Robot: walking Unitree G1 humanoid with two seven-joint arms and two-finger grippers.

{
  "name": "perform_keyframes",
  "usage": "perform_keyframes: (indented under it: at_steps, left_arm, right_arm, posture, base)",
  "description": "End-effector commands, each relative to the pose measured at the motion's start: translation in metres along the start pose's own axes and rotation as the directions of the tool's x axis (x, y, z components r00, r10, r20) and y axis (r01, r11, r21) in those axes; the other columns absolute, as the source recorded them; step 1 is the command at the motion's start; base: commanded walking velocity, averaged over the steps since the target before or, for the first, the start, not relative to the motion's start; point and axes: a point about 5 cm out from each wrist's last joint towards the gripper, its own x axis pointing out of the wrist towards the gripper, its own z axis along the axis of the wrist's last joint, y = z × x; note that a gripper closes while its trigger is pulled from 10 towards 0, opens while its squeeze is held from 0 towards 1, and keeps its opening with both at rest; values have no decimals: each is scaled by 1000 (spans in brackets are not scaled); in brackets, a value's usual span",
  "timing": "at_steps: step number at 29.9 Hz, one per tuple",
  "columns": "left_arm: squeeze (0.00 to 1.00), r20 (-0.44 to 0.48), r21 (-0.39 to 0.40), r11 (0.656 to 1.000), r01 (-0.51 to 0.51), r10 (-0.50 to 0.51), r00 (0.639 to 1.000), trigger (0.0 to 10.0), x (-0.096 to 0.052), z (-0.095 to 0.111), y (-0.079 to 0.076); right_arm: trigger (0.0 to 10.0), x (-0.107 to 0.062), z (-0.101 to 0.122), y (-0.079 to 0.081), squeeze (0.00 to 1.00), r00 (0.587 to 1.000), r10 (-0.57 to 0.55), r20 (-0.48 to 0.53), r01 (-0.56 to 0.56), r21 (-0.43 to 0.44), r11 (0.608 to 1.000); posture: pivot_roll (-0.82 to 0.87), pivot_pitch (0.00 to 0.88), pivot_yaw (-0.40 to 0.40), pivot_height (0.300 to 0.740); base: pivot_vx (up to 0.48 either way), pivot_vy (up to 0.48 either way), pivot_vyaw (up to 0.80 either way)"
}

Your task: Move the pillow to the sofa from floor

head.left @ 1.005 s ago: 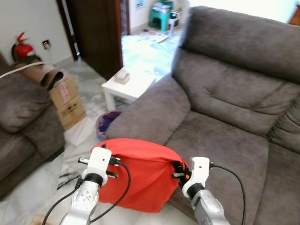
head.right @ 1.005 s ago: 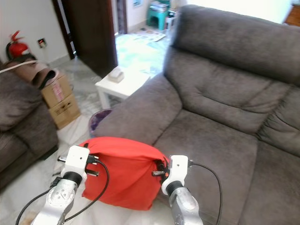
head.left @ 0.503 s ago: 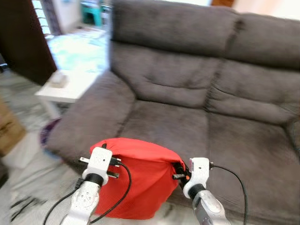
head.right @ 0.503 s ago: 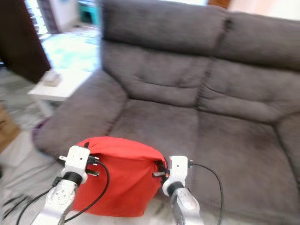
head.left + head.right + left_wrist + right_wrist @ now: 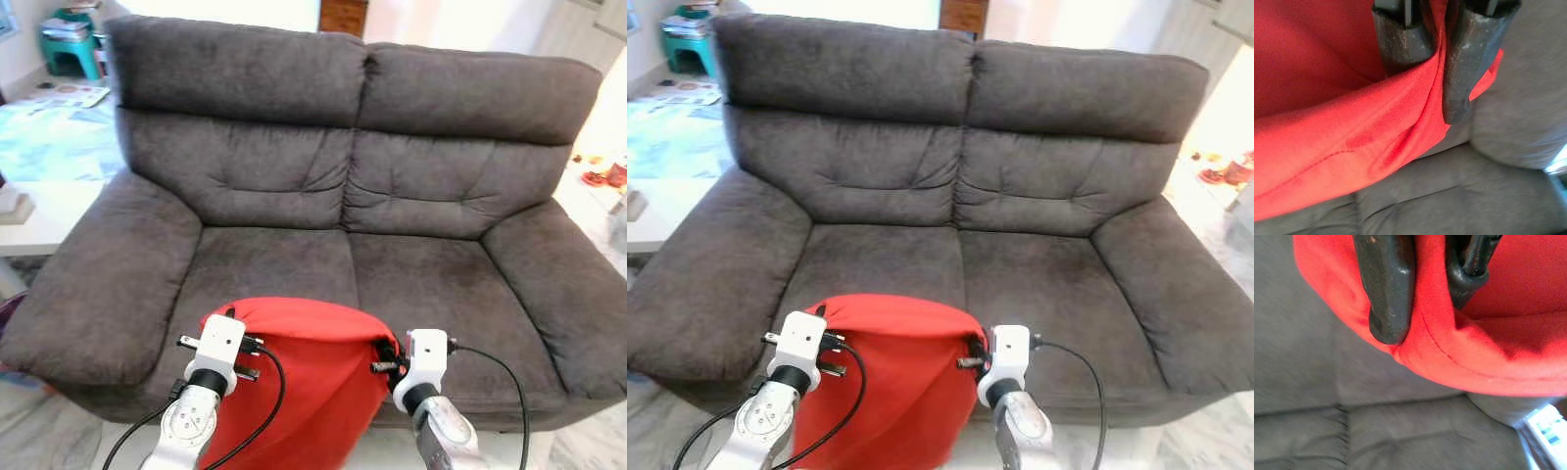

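Observation:
The red pillow (image 5: 309,382) hangs between my two arms, in front of the dark grey two-seat sofa (image 5: 333,196) and over its front edge. My left gripper (image 5: 247,345) pinches the pillow's upper left corner. In the left wrist view its black fingers (image 5: 1462,63) are shut on a fold of the red cloth (image 5: 1352,132). My right gripper (image 5: 384,360) holds the upper right corner, its fingers (image 5: 1386,289) clamped on the red fabric (image 5: 1474,357). The pillow's lower part runs out of view at the bottom.
The sofa's seat cushions (image 5: 431,284) lie straight ahead beyond the pillow. A white side table (image 5: 34,215) stands beside the left armrest (image 5: 88,274). A green stool (image 5: 73,39) is far back left. Marbled floor (image 5: 598,450) shows at the right.
The camera has swung right, so the sofa now faces me squarely and the box, door and other sofa have left the picture. Both grippers still hold the pillow as before.

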Motion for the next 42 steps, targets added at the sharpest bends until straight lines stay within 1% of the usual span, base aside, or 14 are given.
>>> perform_keyframes:
  at_steps: [1, 4, 9, 13, 16, 18, 20, 24, 25, 27, 32, 42]
  left_arm:
    - [0, 60, -21, 994, -109, 110, 992, 10000, 6, 11, 24]
    - [0, 56, -19, 993, -115, 116, 992, 10000, 7, 10, 26]
    - [0, 60, -5, 993, -122, 122, 991, 10000, 5, 10, 27]
    - [0, 50, -20, 989, -148, 149, 988, 10000, 2, 7, 30]
    - [0, 50, -20, 989, -149, 150, 987, 10000, 0, 6, 29]
    - [0, 49, -18, 989, -147, 147, 988, 10000, -1, 5, 28]
    - [0, 45, -15, 990, -143, 143, 989, 10000, -2, 5, 27]
    - [0, 41, -13, 990, -144, 144, 989, 10000, -3, 3, 28]
    - [0, 41, -14, 989, -145, 146, 988, 10000, -4, 3, 28]
    - [0, 40, -13, 988, -152, 153, 987, 10000, -4, 3, 29]
    - [0, 41, -13, 988, -155, 156, 987, 10000, -5, 3, 30]
    - [0, 45, 7, 990, -138, 137, 989, 10000, -7, 3, 28]
  right_arm:
    - [10000, -3, 16, -22, 0, 989, -113, 98, 110, 31, 993]
    - [10000, -1, 17, -22, 0, 987, -122, 100, 119, 36, 992]
    - [10000, -1, 14, -21, 0, 987, -125, 100, 121, 38, 992]
    - [10000, -2, 12, -21, 0, 987, -130, 99, 128, 30, 991]
    - [10000, -3, 12, -20, 0, 989, -102, 112, 98, 36, 994]
    - [10000, -4, 14, -22, 0, 985, -122, 126, 118, 35, 992]
    - [10000, -4, 16, -22, 0, 984, -118, 137, 114, 35, 993]
    - [10000, -4, 15, -18, 0, 987, -91, 133, 89, 22, 996]
    - [10000, -3, 14, -16, 0, 988, -85, 129, 85, 5, 996]
    - [10000, -3, 13, -17, 0, 987, -101, 128, 100, 9, 995]
    - [10000, -4, 14, -17, 0, 986, -100, 130, 101, 3, 995]
    - [10000, -5, 11, -19, 0, 985, -120, 120, 121, -2, 993]
  posture:
    - [169, 0, -27, 740]
    - [169, 0, -21, 740]
    - [175, 0, -17, 740]
    - [178, 0, -27, 740]
    - [176, 0, -30, 740]
    - [176, 0, -33, 740]
    - [178, 0, -35, 740]
    - [175, 0, -37, 740]
    - [177, 0, -41, 740]
    - [176, 0, -42, 740]
    - [178, 0, -43, 740]
    - [181, 0, -40, 740]
  base:
    - [0, 0, 0]
    - [0, 0, 0]
    - [0, 0, 0]
    - [0, -448, 0]
    - [0, -415, 0]
    - [0, -330, 0]
    - [0, -251, 0]
    - [0, -251, 0]
    - [0, -251, 0]
    - [0, -255, 0]
    - [0, -252, 0]
    - [0, -253, 0]
